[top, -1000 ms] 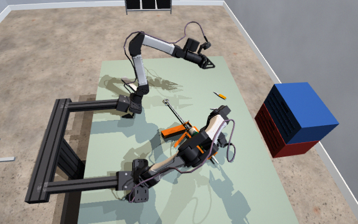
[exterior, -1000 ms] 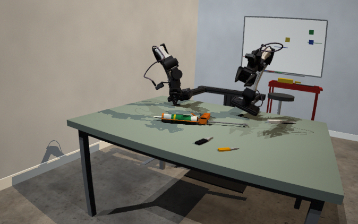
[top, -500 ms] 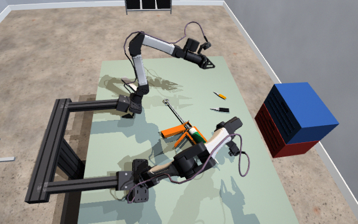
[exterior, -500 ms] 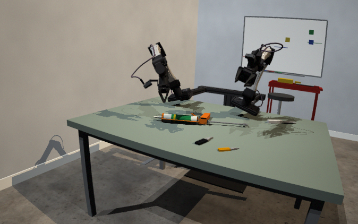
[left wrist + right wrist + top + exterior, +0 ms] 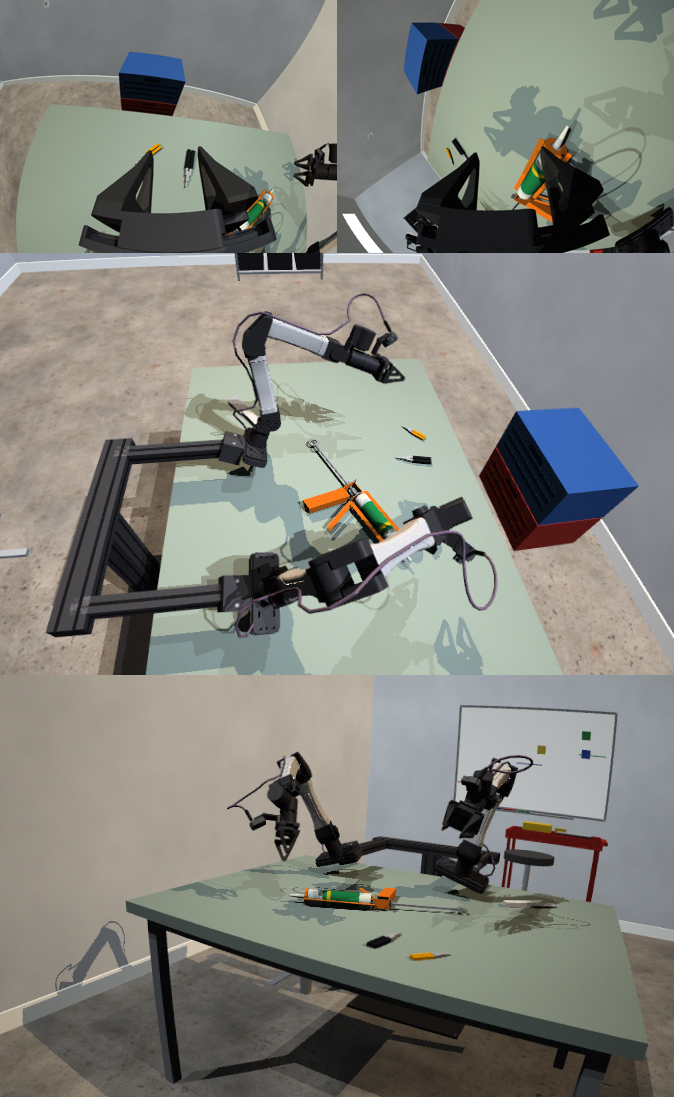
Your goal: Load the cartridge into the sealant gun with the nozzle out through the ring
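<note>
Behind left fingers, partly hidden: gun [image 5: 246, 227].

Both arms raised above the table. Left gripper [image 5: 397, 376] [image 5: 454, 832] [image 5: 175, 149] held half open, nothing gripped. Right gripper [image 5: 284, 859] [image 5: 294, 169] [image 5: 509, 151] opened wider, pointed downward, nothing gripped; right arm [image 5: 350, 573] [image 5: 300, 782] bent at the elbow.

Blk-handled tool [image 5: 420, 459] [image 5: 381, 940] [image 5: 189, 160] [image 5: 458, 146] nr yel-handled tool [image 5: 418, 434] [image 5: 422, 956] [image 5: 155, 149] [image 5: 448, 153]; blue cab. [image 5: 592, 445] [image 5: 153, 65] [image 5: 415, 51] atop red cab. [image 5: 550, 535] [image 5: 148, 106] [image 5: 452, 29]
</note>
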Motion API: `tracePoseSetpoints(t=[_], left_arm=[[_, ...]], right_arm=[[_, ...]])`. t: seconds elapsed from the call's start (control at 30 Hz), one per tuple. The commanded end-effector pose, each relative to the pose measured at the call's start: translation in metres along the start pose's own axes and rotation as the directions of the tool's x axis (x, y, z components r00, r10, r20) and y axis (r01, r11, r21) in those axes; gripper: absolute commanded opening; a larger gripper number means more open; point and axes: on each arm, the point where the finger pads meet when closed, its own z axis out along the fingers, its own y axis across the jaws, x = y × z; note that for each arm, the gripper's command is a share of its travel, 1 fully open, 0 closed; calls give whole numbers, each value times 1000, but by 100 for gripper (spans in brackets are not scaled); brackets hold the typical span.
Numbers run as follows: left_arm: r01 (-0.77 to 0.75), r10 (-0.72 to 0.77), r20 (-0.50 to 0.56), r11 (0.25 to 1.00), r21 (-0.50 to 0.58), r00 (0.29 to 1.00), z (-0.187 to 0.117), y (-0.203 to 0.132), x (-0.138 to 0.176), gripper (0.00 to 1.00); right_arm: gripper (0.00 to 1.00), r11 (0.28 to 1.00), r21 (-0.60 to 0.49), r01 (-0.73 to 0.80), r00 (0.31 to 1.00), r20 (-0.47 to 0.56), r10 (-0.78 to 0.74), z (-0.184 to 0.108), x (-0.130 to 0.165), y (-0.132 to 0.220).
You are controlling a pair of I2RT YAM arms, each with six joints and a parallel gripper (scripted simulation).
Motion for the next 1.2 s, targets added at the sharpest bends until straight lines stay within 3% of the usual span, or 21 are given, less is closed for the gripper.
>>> tracePoseSetpoints(t=[0.0, 0.43, 0.77, 0.83, 1.07, 1.17], left_arm=[[-7, 7, 13, 1000, -17, 1000, -3, 5, -3, 51], [-8, 8, -7, 1000, -4, 1000, -1, 0, 5, 51], [-8, 8, -1, 1000, -5, 1000, -1, 0, 1, 51], [-8, 8, -1, 1000, -5, 1000, -1, 0, 1, 51], [-8, 8, 7, 1000, -5, 1000, -1, 0, 0, 51], [-8, 8, 7, 1000, -6, 1000, -1, 0, 0, 51]], right_arm=[[72, 988, -116, 100, 993, 69, -92, -16, -28, 7], [72, 924, -186, 334, 914, 304, -269, -59, -87, -2], [72, 825, -108, 555, 724, 550, -416, -113, -134, -14], [72, 825, -108, 555, 724, 550, -416, -113, -134, -14], [72, 743, 30, 669, 535, 675, -509, -152, -156, -25], [72, 727, 65, 684, 496, 689, -528, -159, -159, -31]])
